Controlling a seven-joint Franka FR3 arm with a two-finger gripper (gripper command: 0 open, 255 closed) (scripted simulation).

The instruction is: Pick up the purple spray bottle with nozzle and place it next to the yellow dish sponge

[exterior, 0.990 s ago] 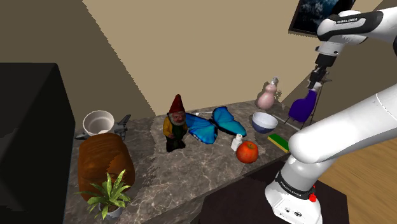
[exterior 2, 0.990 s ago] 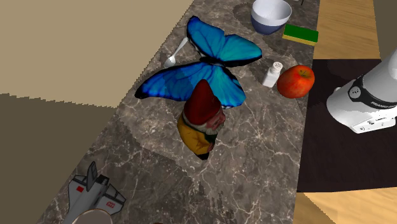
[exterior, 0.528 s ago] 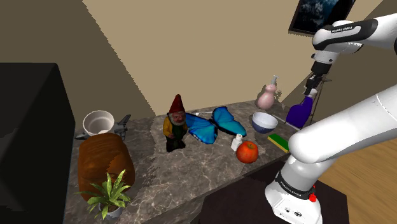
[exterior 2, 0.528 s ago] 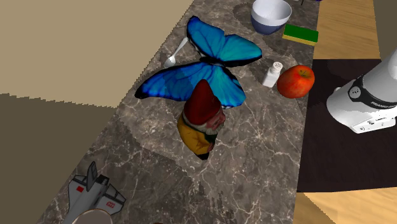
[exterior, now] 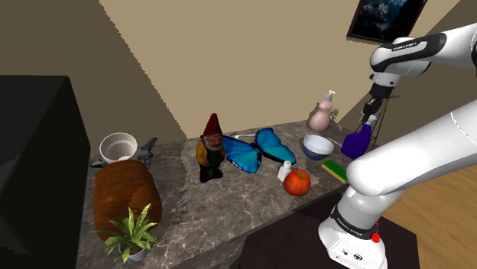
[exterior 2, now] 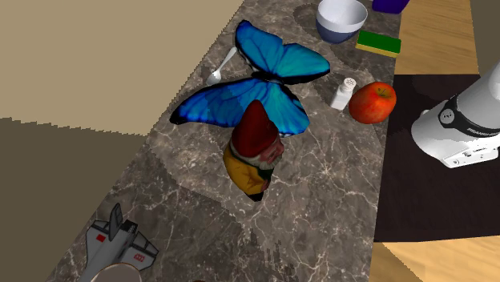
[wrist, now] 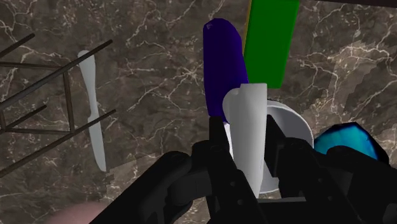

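Tan walls (exterior: 229,61) back a crowded marble counter (exterior: 229,202) — toward the shoulder view's right, your gripper (wrist: 248,145) is clamped on the purple bottle (exterior: 356,142) by its white nozzle (wrist: 247,108), just beside the sponge (exterior: 334,170). Likely light, rigid, slick plastic — the narrow neck looks your surest hold.

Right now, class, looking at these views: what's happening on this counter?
The white arm's gripper has its fingers shut on the white nozzle of the purple spray bottle. It holds the bottle over the marble counter, close to the green-topped sponge and the bowl. Whether the bottle rests on the counter yet is unclear.
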